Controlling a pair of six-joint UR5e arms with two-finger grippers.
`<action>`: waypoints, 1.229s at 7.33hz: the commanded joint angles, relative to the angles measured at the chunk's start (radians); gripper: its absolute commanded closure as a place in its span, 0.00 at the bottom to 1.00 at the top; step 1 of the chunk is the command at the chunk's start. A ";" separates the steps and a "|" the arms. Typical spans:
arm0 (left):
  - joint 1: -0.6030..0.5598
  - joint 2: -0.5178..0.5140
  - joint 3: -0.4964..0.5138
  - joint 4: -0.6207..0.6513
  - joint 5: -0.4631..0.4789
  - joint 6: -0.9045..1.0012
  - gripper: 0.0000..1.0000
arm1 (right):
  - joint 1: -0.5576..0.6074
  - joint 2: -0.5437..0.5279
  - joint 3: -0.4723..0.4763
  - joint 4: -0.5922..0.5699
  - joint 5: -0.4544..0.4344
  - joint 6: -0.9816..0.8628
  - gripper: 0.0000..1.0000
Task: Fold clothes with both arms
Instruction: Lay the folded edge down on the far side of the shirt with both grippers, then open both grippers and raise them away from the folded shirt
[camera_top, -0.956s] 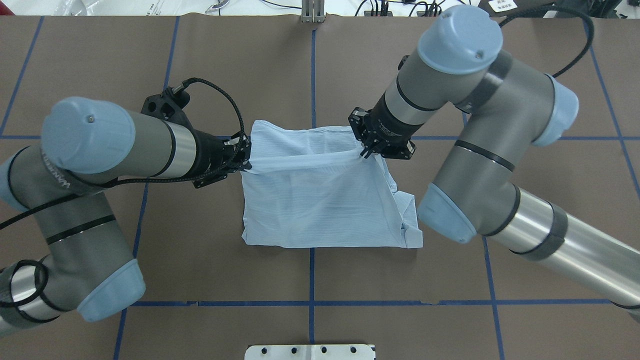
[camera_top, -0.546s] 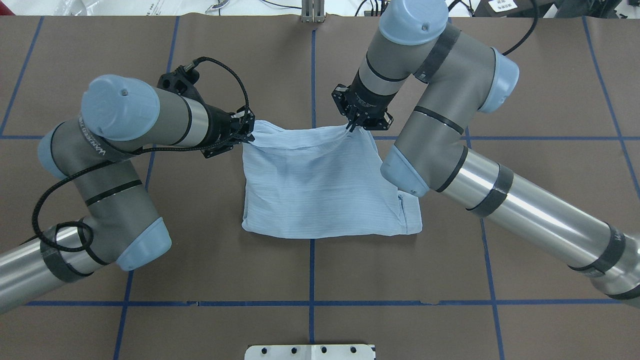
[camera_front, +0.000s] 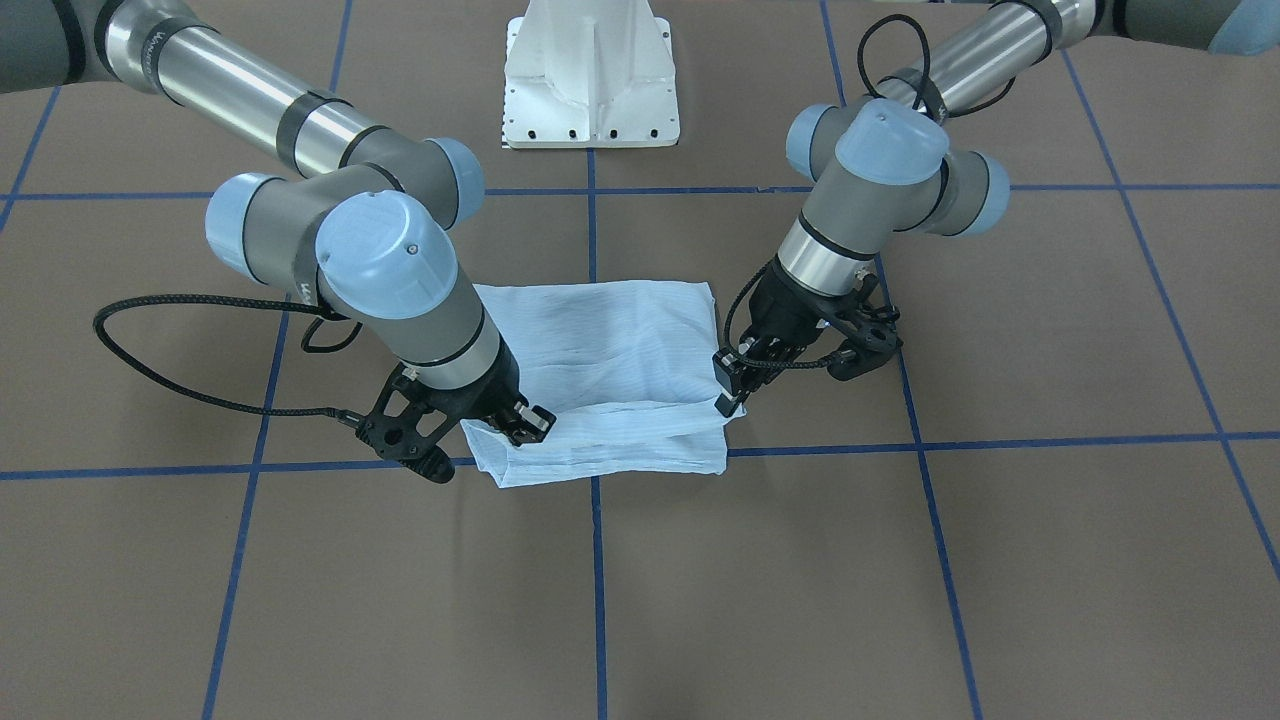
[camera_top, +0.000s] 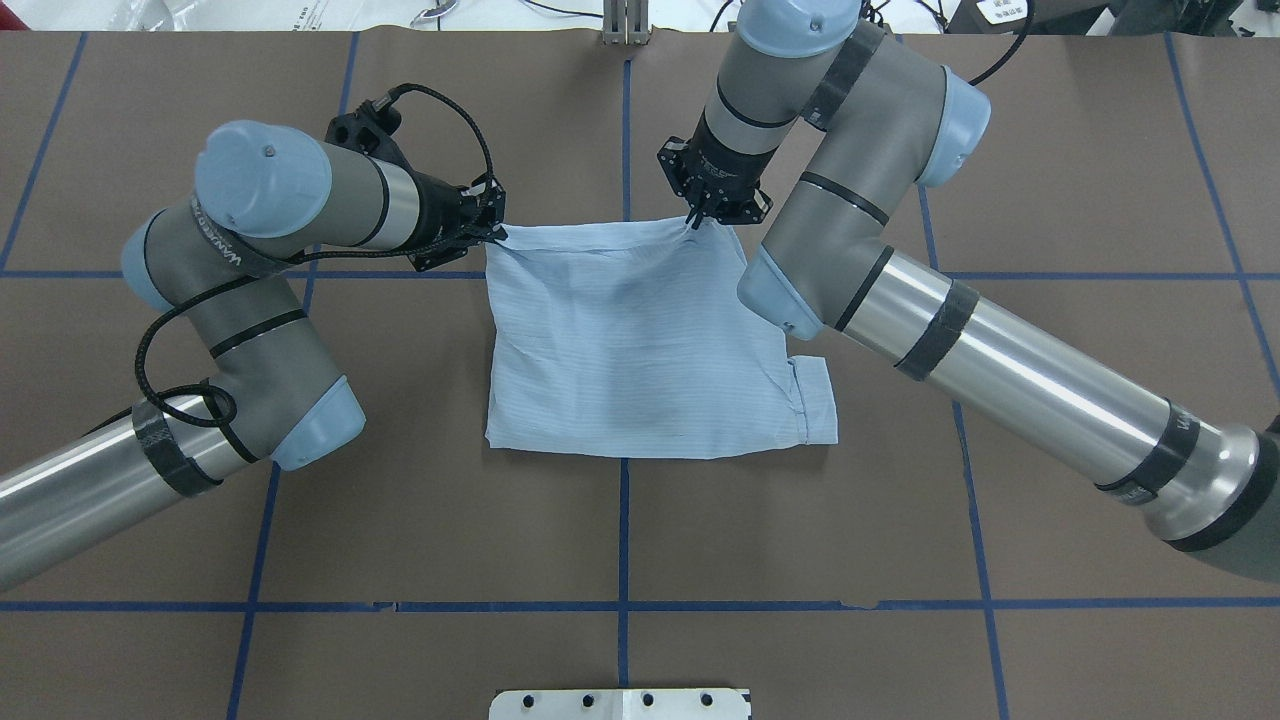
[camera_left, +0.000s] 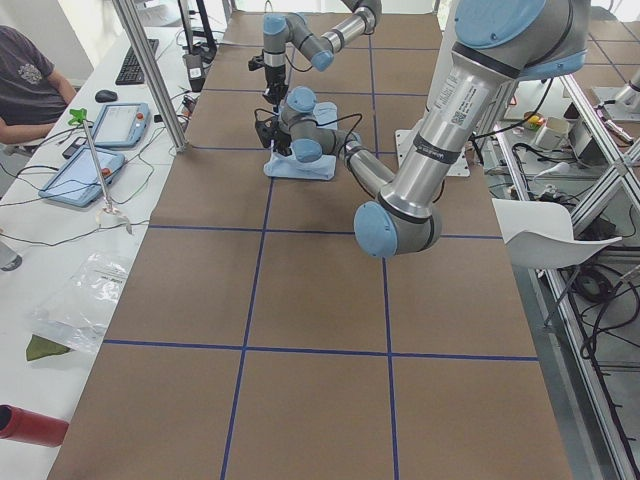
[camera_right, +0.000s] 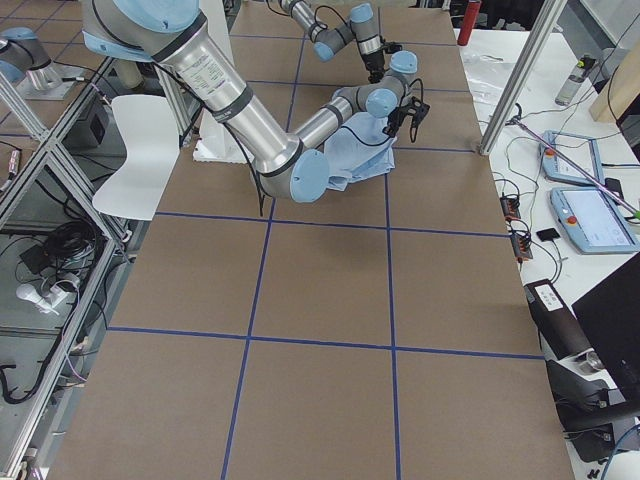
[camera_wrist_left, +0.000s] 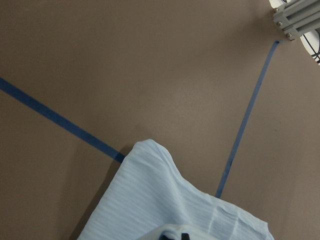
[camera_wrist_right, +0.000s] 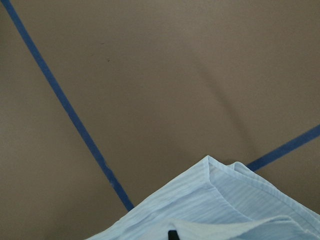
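The clothes are one light-blue striped shirt (camera_top: 640, 340), folded into a rough rectangle on the brown table. My left gripper (camera_top: 497, 232) is shut on the shirt's far left corner. My right gripper (camera_top: 693, 222) is shut on the far right corner, and the far edge is stretched between them, low over the table. In the front-facing view the shirt (camera_front: 610, 350) lies between the left gripper (camera_front: 727, 405) and the right gripper (camera_front: 530, 425). Each wrist view shows a corner of the shirt (camera_wrist_left: 165, 210) (camera_wrist_right: 215, 205) over brown table. A cuff sticks out at the near right.
Blue tape lines (camera_top: 624, 150) divide the table into squares. The white pedestal base (camera_front: 590, 80) stands at the robot's side. A metal post (camera_top: 626, 25) sits at the far edge. A person (camera_left: 25, 80) sits at a side bench with tablets (camera_left: 120, 125).
Both grippers have carried the held shirt edge away from the robot to the far side. The raised layer has come down flatter, and the shirt's near edge has slid a little farther out.
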 joint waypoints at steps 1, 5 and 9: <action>-0.002 -0.006 0.025 -0.034 -0.001 0.001 1.00 | -0.001 0.013 -0.039 0.029 0.001 -0.003 1.00; -0.030 -0.006 0.024 -0.031 -0.009 0.004 0.00 | 0.063 0.012 -0.043 0.097 0.043 -0.011 0.00; -0.123 0.119 -0.083 -0.023 -0.209 0.129 0.00 | 0.083 -0.087 0.086 0.091 0.043 -0.186 0.00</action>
